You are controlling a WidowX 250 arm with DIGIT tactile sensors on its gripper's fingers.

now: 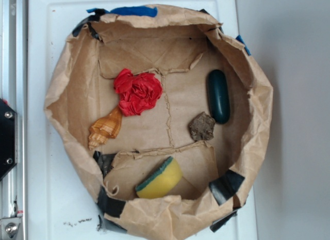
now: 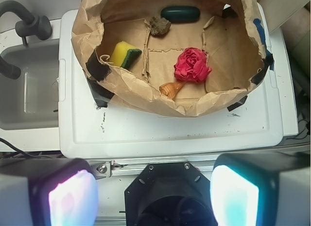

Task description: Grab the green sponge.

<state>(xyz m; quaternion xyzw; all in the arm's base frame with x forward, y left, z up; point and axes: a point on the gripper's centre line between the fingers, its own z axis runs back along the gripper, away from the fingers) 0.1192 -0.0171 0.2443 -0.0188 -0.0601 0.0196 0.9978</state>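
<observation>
**Sponge waits at the bag's edge, claw not yet over it**

Sponge first: the green sponge [image 1: 159,180] lies inside the brown paper bag [image 1: 72,95], at about 6 o'clock in the overhead view, yellow foam showing with its thin green layer along the upper left edge. It rests on a creased paper flap just beside the bag's rumpled wall. In the wrist view it sits at about 9 o'clock within the bag.

The claw [image 2: 153,197] stands open, its two pads wide apart at the bottom of the wrist view, well short of the bag and holding nothing.

To do the reach well, I would judge the approach should come from above, clearing the raised paper rim before descending. The pads should straddle the sponge across its narrower span, one on the green edge and one on the yellow. Foam compresses, so a firm close is safe. The risk is catching the loose flap or wall paper. The dark green capsule [image 1: 218,95] at 3 o'clock, the rock [image 1: 201,127], the shell [image 1: 105,127] and the red crumpled paper [image 1: 136,91] lie well apart from it.
</observation>
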